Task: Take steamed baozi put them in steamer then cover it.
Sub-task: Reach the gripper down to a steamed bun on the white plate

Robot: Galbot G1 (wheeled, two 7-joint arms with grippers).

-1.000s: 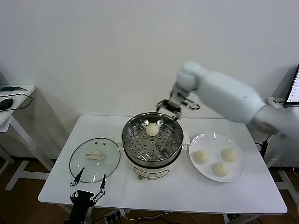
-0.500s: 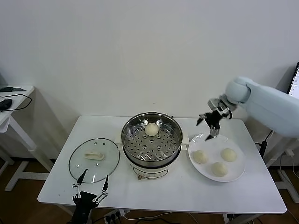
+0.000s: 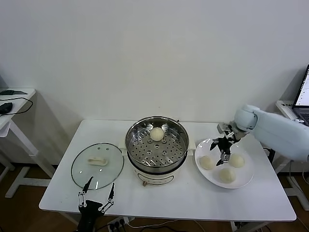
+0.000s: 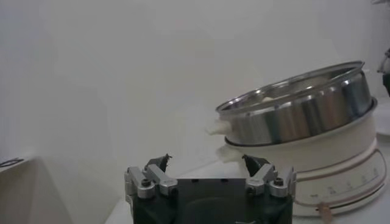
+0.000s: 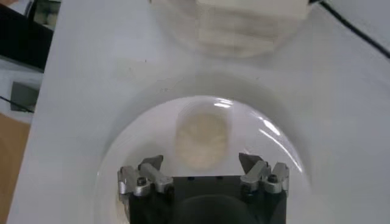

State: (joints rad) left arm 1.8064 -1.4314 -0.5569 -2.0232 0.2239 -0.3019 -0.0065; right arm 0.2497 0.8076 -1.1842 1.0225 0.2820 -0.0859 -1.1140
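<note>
The steel steamer (image 3: 157, 145) stands mid-table on its cream base with one steamed baozi (image 3: 157, 134) on its perforated floor. Three more baozi (image 3: 206, 162) (image 3: 236, 160) (image 3: 227, 175) lie on the white plate (image 3: 247, 175) to its right. My right gripper (image 3: 222, 151) hangs open just over the plate. In the right wrist view, a baozi (image 5: 202, 140) lies just ahead of the right gripper (image 5: 201, 163); its jaws are empty. The glass cover (image 3: 97, 165) lies flat left of the steamer. My left gripper (image 3: 96, 195) waits open at the table's front edge, empty.
The left wrist view shows the steamer (image 4: 298, 115) from the side beyond the left gripper (image 4: 207, 161). A side table with cables (image 3: 12, 104) stands far left. A laptop edge (image 3: 304, 92) shows far right. Bare tabletop lies in front of the steamer and plate.
My right gripper has swung from above the steamer's far rim to the right and come down over the plate, staying open. The left gripper has barely shifted.
</note>
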